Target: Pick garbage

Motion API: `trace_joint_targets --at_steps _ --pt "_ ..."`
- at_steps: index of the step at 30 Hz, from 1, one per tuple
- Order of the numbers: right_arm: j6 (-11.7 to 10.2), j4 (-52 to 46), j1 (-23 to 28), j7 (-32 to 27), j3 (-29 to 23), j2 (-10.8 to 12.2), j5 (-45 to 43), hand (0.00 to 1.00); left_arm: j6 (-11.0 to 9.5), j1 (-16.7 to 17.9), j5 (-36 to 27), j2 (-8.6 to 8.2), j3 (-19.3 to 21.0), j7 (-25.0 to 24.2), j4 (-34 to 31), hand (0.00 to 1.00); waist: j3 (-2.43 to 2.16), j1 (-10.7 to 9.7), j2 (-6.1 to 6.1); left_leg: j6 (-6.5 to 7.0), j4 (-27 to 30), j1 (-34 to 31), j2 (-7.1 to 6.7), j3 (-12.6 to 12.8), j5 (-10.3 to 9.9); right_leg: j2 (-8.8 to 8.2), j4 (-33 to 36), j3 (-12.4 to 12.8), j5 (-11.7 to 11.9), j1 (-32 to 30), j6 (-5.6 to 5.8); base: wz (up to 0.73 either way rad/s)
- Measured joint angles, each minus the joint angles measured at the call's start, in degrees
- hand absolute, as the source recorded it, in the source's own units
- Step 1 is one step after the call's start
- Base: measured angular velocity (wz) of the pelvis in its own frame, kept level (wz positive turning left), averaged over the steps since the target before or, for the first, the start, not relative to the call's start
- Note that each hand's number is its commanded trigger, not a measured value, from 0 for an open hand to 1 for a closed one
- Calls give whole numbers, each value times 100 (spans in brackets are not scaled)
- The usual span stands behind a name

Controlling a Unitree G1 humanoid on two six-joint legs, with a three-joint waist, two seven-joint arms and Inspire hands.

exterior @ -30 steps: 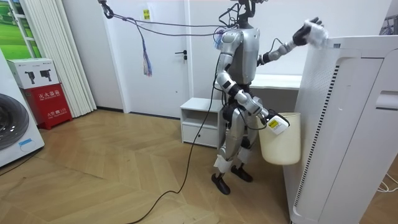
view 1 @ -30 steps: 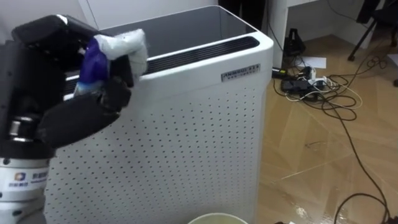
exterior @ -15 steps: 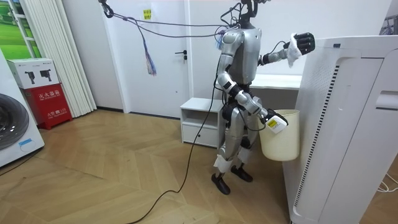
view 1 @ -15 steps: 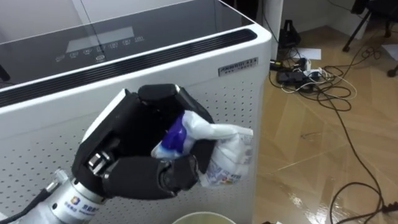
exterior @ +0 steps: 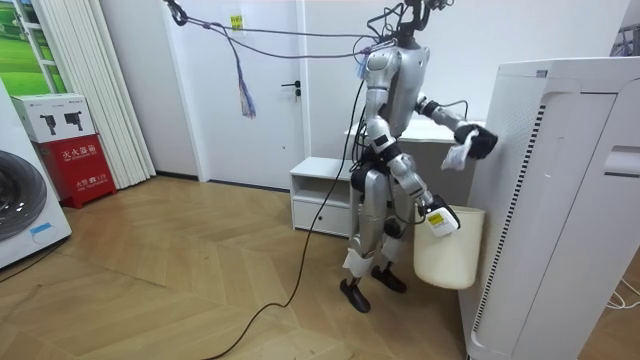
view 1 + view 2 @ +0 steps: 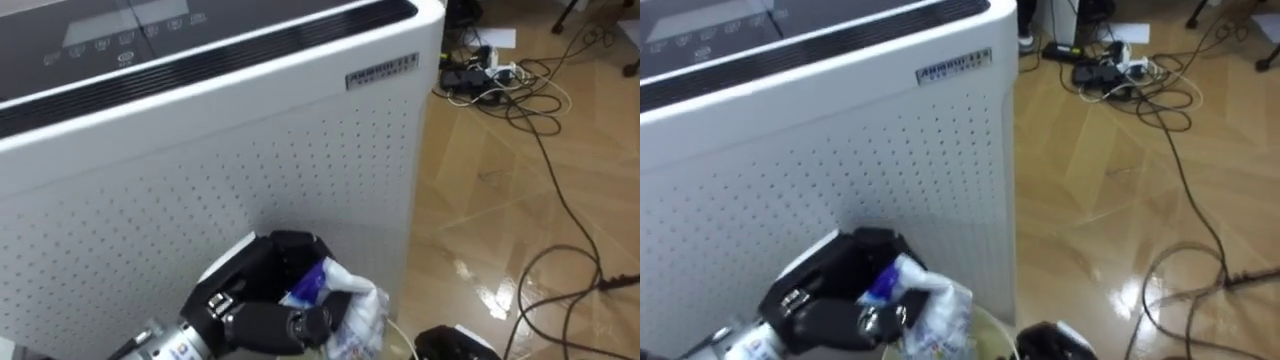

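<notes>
Down from the purifier's [image 6: 200, 150] top comes the left hand [image 6: 260, 300] — fingers curled round the crumpled wrapper [image 6: 355, 310]. Below it hangs the bin [image 5: 448, 250].

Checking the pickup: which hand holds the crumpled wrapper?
The left hand, curled round the white-and-blue wrapper in front of the purifier; the right hand carries the bin.

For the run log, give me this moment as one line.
left hand: shut on wrapper | wrapper: above bin, beside purifier | right hand: at bin rim
</notes>
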Motion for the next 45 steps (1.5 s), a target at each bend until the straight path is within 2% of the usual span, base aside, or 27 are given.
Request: trace_joint_targets --at_steps 5,9,14,17,24,25,27,28,33,37,45 --pt "-1 7 -191 -54 122 17 191 100 -44 -159 498 -122 -256 223 682 100 27 28 -49 -4 6 -463 11 23 71 0 108 17 24 -507 -12 -2" --pt "-7 64 -230 -123 134 110 222 100 -49 -198 612 -197 -492 278 1144 100 44 13 -82 -7 -18 -546 5 10 90 -6 99 -20 24 -591 -11 3" --pt "-33 98 -341 -144 136 199 232 100 -108 -380 766 -260 -593 301 1670 100 66 51 -159 -10 -22 -705 7 1 113 -31 272 -15 23 -843 -11 -1" --pt "-129 180 -347 -154 137 236 233 100 -132 -428 801 -281 -599 381 1860 100 99 40 -242 -9 -19 -714 4 11 113 -41 286 -15 23 -862 -11 0" --pt "-141 279 -407 -173 152 254 261 100 -167 -525 802 -289 -599 527 1995 100 96 19 -270 19 37 -810 -12 31 131 -58 295 -9 23 -940 -11 0" --pt "-141 279 -410 -172 183 254 261 100 -167 -528 802 -297 -599 552 1998 85 96 16 -270 19 71 -834 -8 32 131 -56 303 -1 23 -948 -11 0" --pt "-141 278 -418 -171 211 254 260 100 -166 -528 805 -326 -600 625 2001 7 95 13 -268 19 116 -884 -2 31 131 -55 338 1 23 -989 -12 0" --pt "-141 279 -422 -169 227 254 260 100 -166 -529 805 -342 -600 650 2009 0 95 13 -267 20 162 -926 0 31 131 -59 397 3 23 -1037 -12 0" --pt "-141 277 -443 -165 377 255 265 100 -165 -549 1020 -362 -603 700 2104 0 89 25 -258 29 228 -1015 9 47 136 -52 509 58 23 -1151 -15 -2" --pt "-141 277 -452 -166 577 253 395 100 -165 -620 1194 -374 -624 919 2258 0 84 47 -249 30 324 -1118 35 63 136 -44 614 68 31 -1258 -29 0" --pt "-151 344 -439 53 593 264 423 100 -169 -623 1372 -391 -578 1102 2259 0 75 67 -235 24 407 -1168 81 116 140 0 687 108 48 -1316 -59 -1"
